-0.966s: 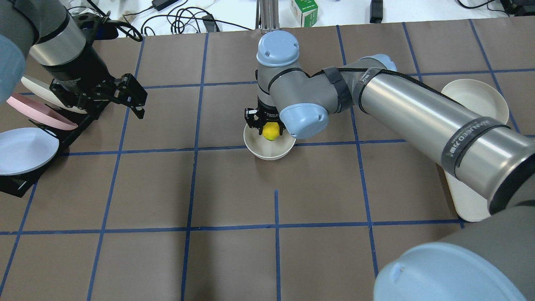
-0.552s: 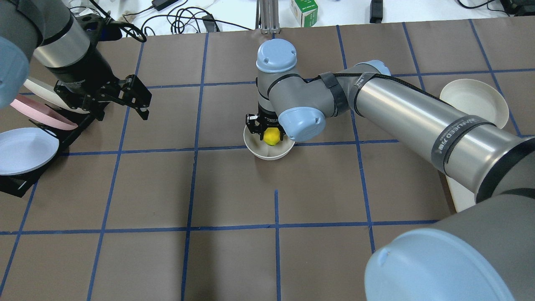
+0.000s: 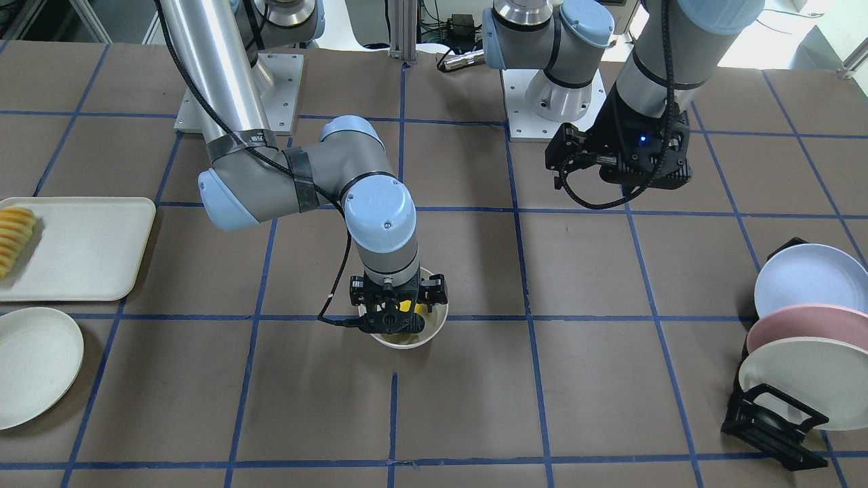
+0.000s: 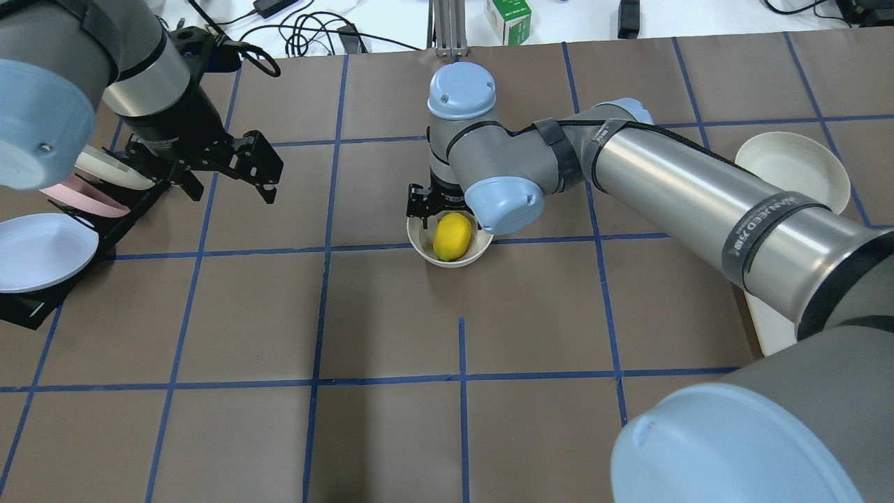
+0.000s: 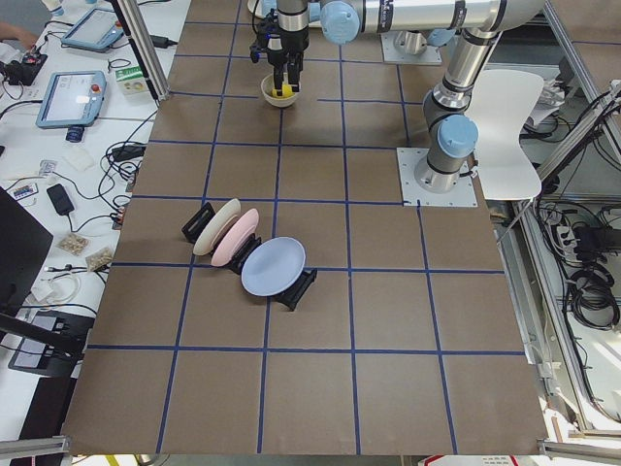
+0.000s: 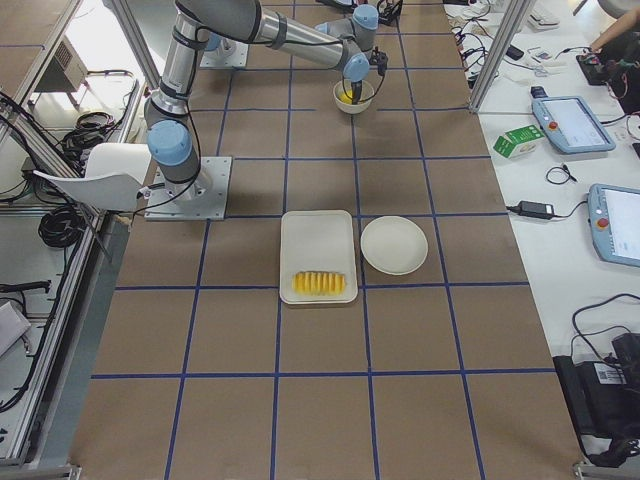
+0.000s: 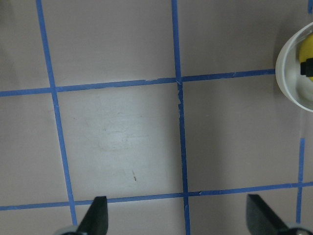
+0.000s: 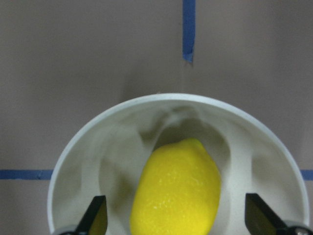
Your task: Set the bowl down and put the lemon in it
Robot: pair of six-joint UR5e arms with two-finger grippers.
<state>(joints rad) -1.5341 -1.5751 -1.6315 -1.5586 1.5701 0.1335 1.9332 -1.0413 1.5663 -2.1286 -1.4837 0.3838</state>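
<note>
Lemon position: the lemon (image 8: 176, 188) lay inside the bowl (image 8: 98, 156), resting on its floor, free of any grip.
Bowl position: upright on the tabletop (image 4: 391, 314) near its middle, astride a blue tape line.
Right hand state: the right hand (image 8: 177, 219) had its fingers spread wide, one on each side of the lemon; the wrist view showed a gap at both, so it pinched nothing.
Hand-to-lemon relation: the right hand hung directly over the bowl, with the lemon straight below, midway between the fingers.
Lemon long axis: crosswise to the line joining the two fingers.
Left hand state: the left hand (image 7: 178, 218) was spread and empty over bare tabletop.
Nearer arm: right; the left hand was well apart, toward the plate rack (image 4: 28, 307).
Task status (judgement): bowl placed, lemon in it; essentially complete.
Next move (judgement): a straight upward withdrawal; sideways drift could catch the bowl rim.
</note>
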